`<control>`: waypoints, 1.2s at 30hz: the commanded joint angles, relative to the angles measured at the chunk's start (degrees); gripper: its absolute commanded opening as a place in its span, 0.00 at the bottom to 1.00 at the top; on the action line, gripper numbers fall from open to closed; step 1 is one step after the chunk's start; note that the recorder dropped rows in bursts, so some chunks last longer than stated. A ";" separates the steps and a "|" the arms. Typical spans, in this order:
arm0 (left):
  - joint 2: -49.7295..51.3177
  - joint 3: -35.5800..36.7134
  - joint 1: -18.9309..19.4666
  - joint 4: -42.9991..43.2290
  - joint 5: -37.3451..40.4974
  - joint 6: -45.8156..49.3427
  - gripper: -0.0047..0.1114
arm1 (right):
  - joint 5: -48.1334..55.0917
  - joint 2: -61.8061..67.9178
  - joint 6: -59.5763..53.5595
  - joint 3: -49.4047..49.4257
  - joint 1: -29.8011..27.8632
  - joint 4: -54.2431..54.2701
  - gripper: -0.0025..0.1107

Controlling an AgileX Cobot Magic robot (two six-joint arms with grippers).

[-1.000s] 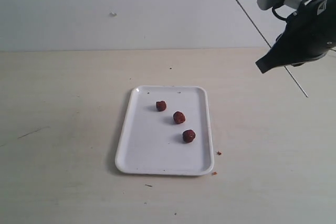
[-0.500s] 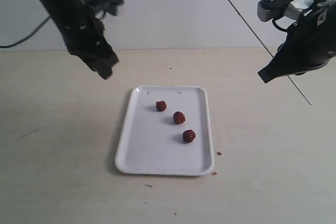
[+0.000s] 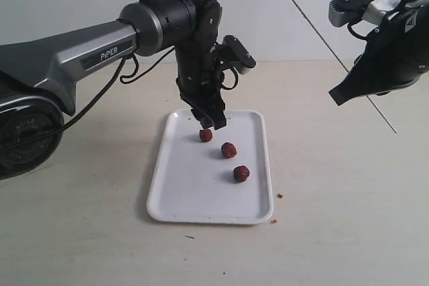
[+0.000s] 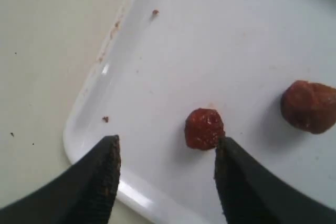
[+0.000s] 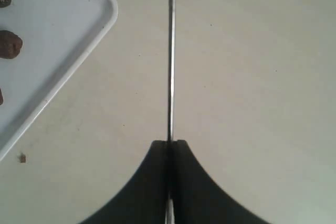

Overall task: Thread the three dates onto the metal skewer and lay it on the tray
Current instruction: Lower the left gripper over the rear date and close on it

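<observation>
Exterior view: my left gripper [image 3: 213, 120] partly open, straddling uppermost date [image 3: 206, 135], not gripping. Three dates [image 3: 228, 150] in diagonal row on tray [image 3: 194, 199], frame ctr. My right gripper [image 3: 335, 93] clamped on skewer [image 3: 315, 25], upper right, well apart from tray.

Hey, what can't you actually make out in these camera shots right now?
Exterior view: the right gripper covers part of the metal skewer.
Right wrist view: the skewer's far end runs off the frame edge.
Left wrist view: the near date is out of frame; the middle date is clipped by the edge.
</observation>
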 commanded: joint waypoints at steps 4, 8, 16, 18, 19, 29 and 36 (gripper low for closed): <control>-0.02 -0.75 -0.03 -2.60 0.24 1.91 0.51 | -1.13 -0.21 -0.03 0.17 -0.24 -0.29 0.02; 0.93 -0.75 -0.03 -2.60 0.24 1.91 0.51 | -1.13 -0.21 -0.03 0.17 -0.24 -0.29 0.02; 2.80 -0.75 -0.03 -1.89 0.24 2.38 0.50 | -1.13 -0.21 -0.03 0.17 -0.24 -0.29 0.02; 3.14 -0.75 -0.03 -2.00 0.24 2.67 0.50 | -1.27 -0.21 -0.03 0.17 -0.24 -0.29 0.02; 3.42 -0.75 -0.03 -2.00 0.24 2.94 0.50 | -1.27 -0.21 -0.03 0.17 -0.24 -0.29 0.02; 4.43 -0.75 -0.03 -2.17 0.24 3.90 0.50 | -1.27 -0.21 -0.03 0.17 -0.24 -0.29 0.02; 4.43 -0.75 -0.03 -4.64 0.24 6.57 0.42 | -1.27 -0.21 -0.03 0.17 -0.24 -0.29 0.02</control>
